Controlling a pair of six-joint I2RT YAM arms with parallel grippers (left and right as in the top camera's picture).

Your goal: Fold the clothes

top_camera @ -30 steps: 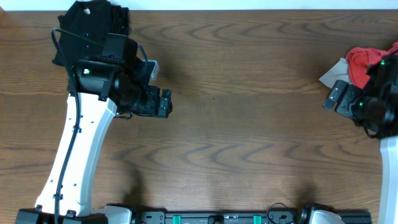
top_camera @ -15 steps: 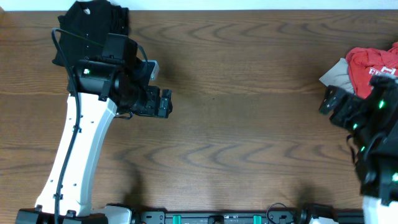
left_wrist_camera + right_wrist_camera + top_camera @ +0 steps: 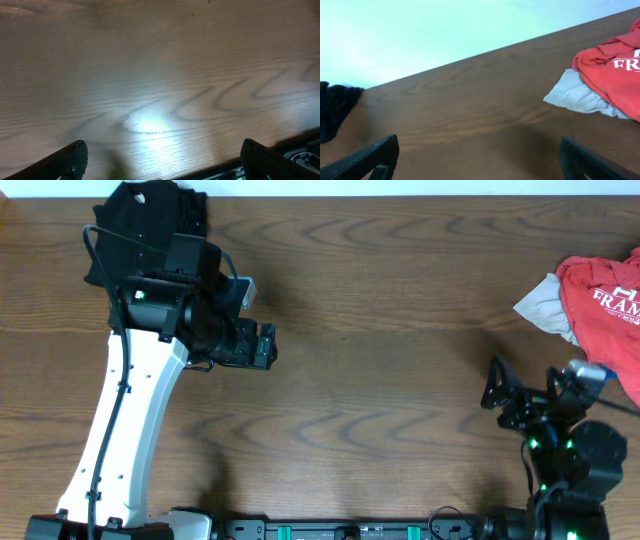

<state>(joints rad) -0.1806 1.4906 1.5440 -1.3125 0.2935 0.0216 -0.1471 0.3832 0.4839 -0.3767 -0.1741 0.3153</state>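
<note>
Colour-wise we've got a dark brown bench [image 3: 400, 310] with wavy, darker grain lines all over it. In the left wrist view it goes pale tan on us, with a white glare patch. The black tops [image 3: 150, 220] are plain black apart from a tiny white round logo. The red tee [image 3: 600, 295] has white block letters, and the light grey piece [image 3: 540, 302] is plain. The left arm [image 3: 120, 420] is white. The left pincer [image 3: 266, 345] and right pincer [image 3: 497, 383] are black, with little green lights nearby. The wall [image 3: 445, 30] looks pale bluish white to us.
</note>
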